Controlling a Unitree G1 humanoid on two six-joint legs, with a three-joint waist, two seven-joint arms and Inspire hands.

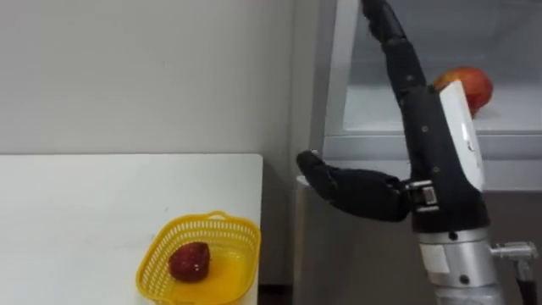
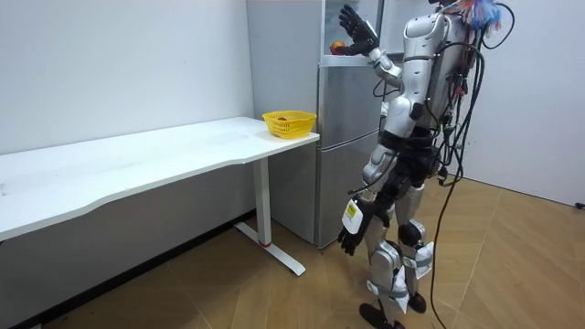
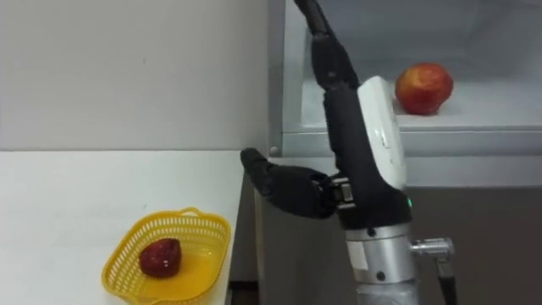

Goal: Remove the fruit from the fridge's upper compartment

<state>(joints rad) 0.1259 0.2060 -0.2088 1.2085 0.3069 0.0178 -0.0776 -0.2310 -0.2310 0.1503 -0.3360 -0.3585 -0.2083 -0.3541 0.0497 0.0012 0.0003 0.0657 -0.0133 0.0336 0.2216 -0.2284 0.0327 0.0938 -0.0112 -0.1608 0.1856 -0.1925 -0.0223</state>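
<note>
On the white upper fridge shelf (image 1: pixel 381 114), the left eye view shows a glossy round red-yellow apple (image 1: pixel 474 85) behind the black right hand (image 1: pixel 428 140), which is flat, thumb wide and empty. Room view: the left hand (image 2: pixel 350 239) hangs by the thigh. Right eye view: a yellow latticed plastic basket (image 3: pixel 212 241) on the white table (image 3: pixel 68 195) holds a dark red fruit (image 3: pixel 160 257).

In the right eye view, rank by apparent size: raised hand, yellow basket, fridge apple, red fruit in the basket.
1. The right hand, but it is closest to the camera, so unsure.
2. The yellow basket.
3. The apple.
4. The red fruit, only slightly smaller than the apple; distances differ, so nearly alike.
</note>
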